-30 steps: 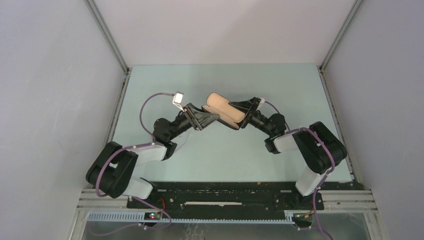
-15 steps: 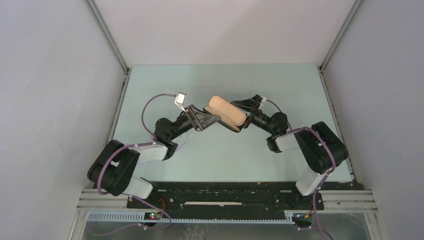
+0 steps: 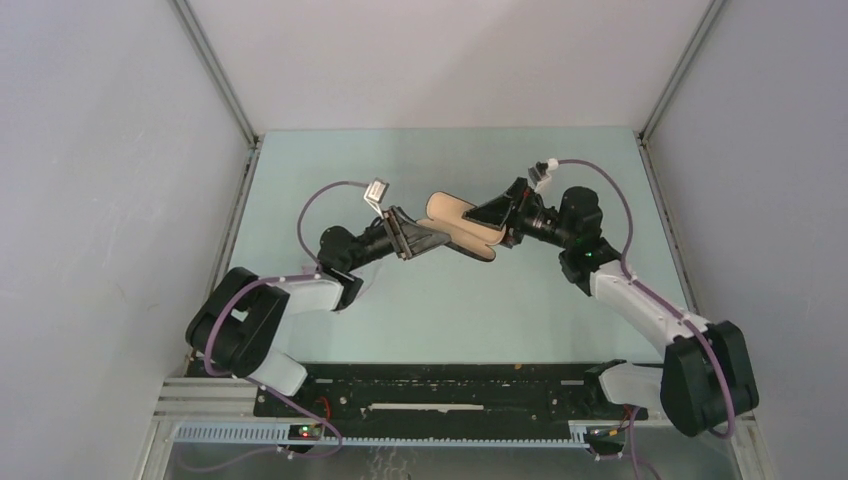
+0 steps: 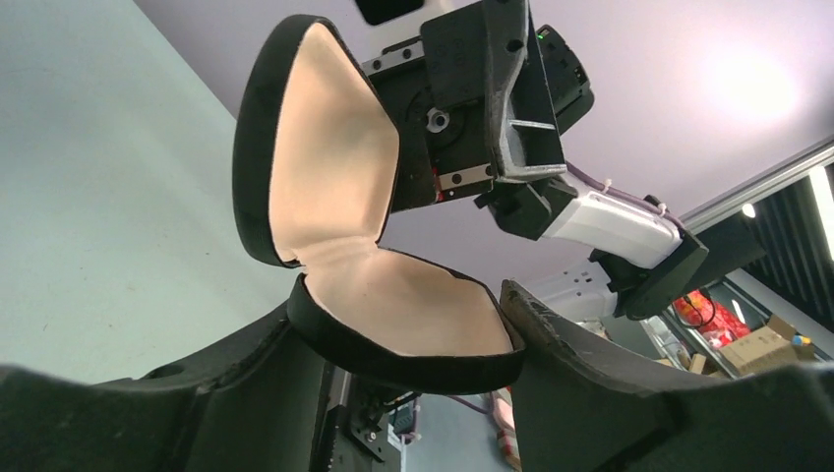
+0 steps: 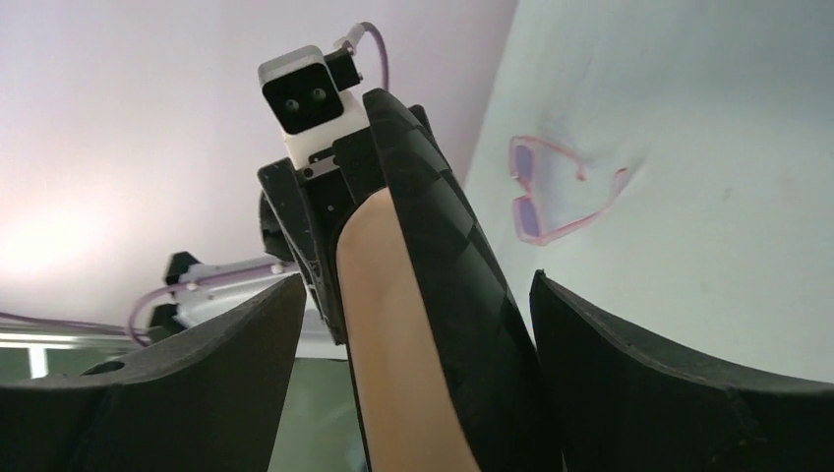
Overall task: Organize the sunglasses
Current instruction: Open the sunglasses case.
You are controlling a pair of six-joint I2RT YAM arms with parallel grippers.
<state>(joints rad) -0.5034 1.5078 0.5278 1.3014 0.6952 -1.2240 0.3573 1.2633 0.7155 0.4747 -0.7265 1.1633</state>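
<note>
**Case open between the arms, shades out on the desk**

Pale green desk (image 3: 420,320), plain grey walls on three sides, and both my arms reaching in toward the middle. The black case (image 3: 462,222) with the tan lining is hinged open right where the two arms meet.

My left gripper (image 4: 403,305) has its jaws clamped on the lower half of the case. There's one finger on each side of the shell, and the lid stands up above them.

The right gripper (image 5: 418,285) comes in from the opposite side. Its jaws are spread wide and straddle the lid. On the right wrist cam I can see a gap between one finger and the lid, so it isn't squeezing anything.

The sunglasses (image 5: 531,214) lie flat on the desk outside the case, off to one side of it and clear of both grippers. They have a thin pink frame and purple-tinted lenses, and the arms look unfolded. From the top camera I can't pick them out at all.
</note>
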